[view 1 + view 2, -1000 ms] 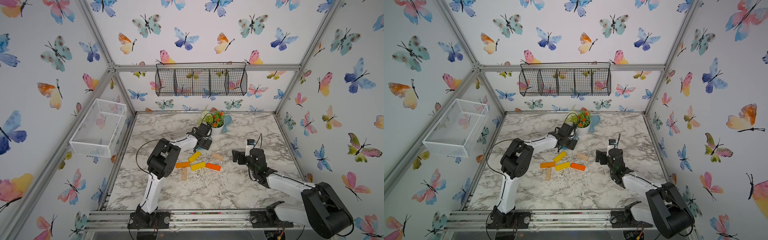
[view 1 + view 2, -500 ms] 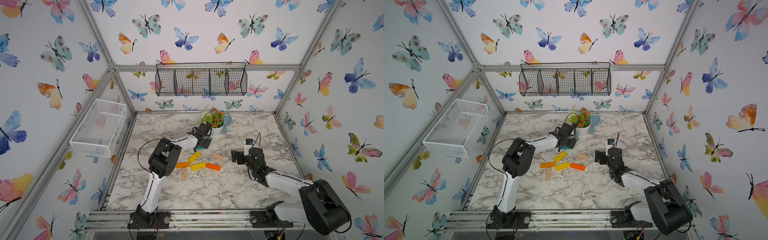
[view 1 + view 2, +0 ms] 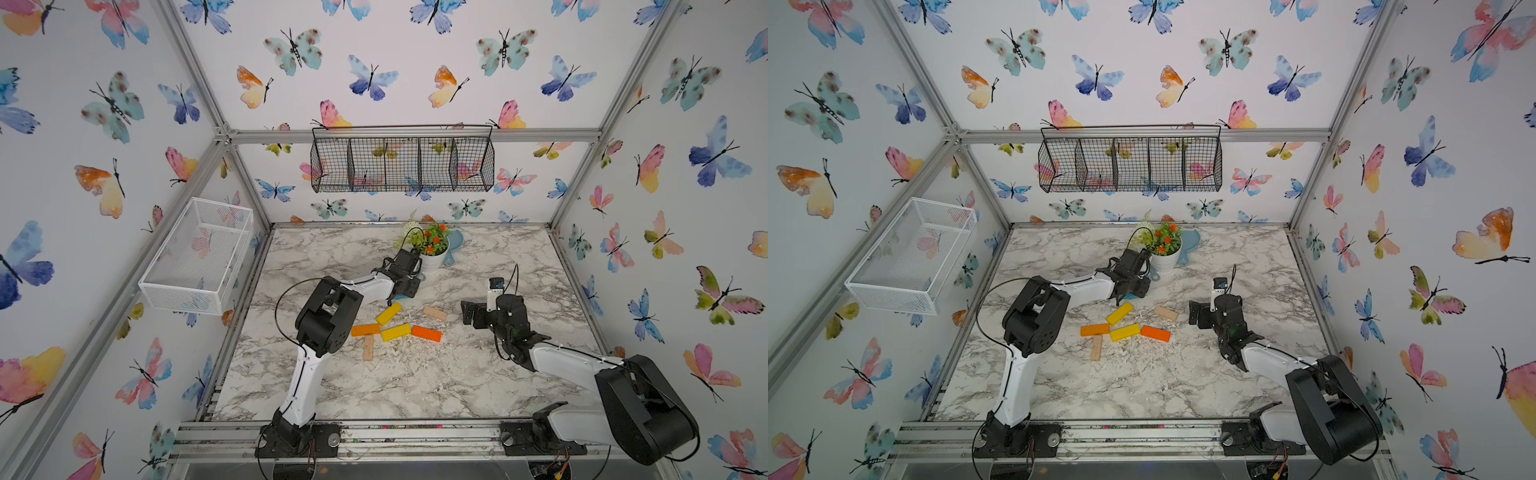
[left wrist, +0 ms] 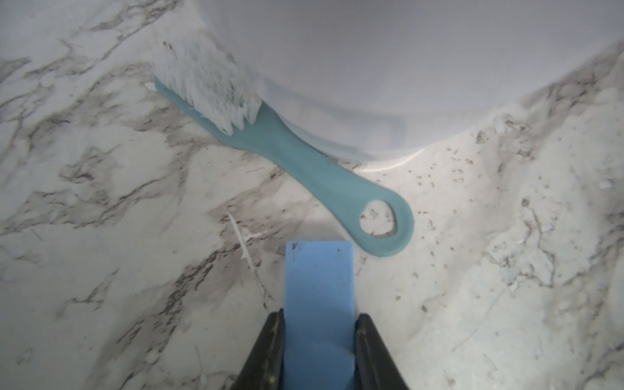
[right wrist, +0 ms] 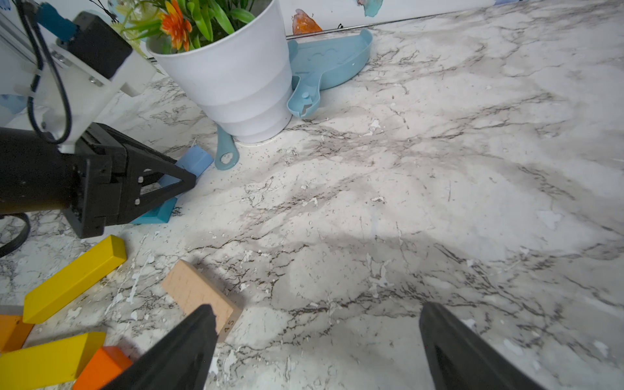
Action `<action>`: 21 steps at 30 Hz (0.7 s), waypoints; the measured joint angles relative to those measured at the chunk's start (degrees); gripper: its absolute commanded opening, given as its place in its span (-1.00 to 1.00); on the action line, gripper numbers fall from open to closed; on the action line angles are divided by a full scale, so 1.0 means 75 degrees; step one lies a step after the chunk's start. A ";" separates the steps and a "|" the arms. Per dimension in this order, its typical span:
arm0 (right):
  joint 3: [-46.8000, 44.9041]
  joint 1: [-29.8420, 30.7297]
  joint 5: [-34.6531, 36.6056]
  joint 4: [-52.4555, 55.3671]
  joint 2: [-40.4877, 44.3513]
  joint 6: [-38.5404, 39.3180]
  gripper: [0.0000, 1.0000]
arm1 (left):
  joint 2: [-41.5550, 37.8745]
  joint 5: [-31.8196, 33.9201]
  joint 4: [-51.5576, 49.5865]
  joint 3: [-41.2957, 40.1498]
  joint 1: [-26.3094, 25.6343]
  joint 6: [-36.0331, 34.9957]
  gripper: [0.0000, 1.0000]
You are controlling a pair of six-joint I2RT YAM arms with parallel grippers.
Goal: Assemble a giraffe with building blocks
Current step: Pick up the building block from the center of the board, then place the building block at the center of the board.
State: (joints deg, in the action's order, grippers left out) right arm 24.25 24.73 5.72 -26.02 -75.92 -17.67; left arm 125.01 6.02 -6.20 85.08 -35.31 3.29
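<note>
Brush [image 4: 304, 162] beside pot [image 4: 405, 67], both near light-blue block [image 4: 319, 287].

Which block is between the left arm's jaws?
The light-blue block: it alone sits between the left jaws, beside the brush. The other blocks lie outside them, ungripped.

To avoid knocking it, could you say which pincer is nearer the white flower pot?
Left. The left pincer, shut on the light-blue block, is beside the flower pot; the right pincer stands farther off, open.

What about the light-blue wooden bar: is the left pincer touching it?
Touching: left wrist view shows the left pincer clamped on the light-blue wooden bar.
</note>
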 measured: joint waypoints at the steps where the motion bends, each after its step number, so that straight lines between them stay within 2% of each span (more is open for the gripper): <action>1: 0.0000 0.0000 0.0000 0.0006 0.0000 0.0000 0.98 | -0.0073 -0.0003 0.0038 -0.0114 0.0003 0.0035 -0.53; 9: 0.0000 0.0003 -0.0023 0.0003 0.0044 0.0000 0.98 | -0.0790 0.0006 0.0117 -0.1113 0.0064 0.0493 -0.56; 13: 0.0000 0.0003 -0.0020 0.0009 0.0044 -0.0006 0.98 | -0.1142 0.0073 -0.0175 -0.1262 0.0224 0.1061 -0.60; 16: 0.0000 0.0003 -0.0017 0.0038 0.0041 -0.0009 0.98 | -0.1565 0.0029 -0.0382 -0.1279 0.0603 0.1821 -0.67; 21: 0.0000 0.0003 -0.0012 0.0050 0.0050 -0.0020 0.98 | -0.2597 -0.0318 -0.0361 -0.1746 0.1804 0.3471 -0.73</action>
State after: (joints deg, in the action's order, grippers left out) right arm 24.25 24.75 5.63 -25.65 -75.55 -17.82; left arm 105.54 3.64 -8.91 71.99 -21.78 29.32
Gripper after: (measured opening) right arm 0.992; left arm 0.314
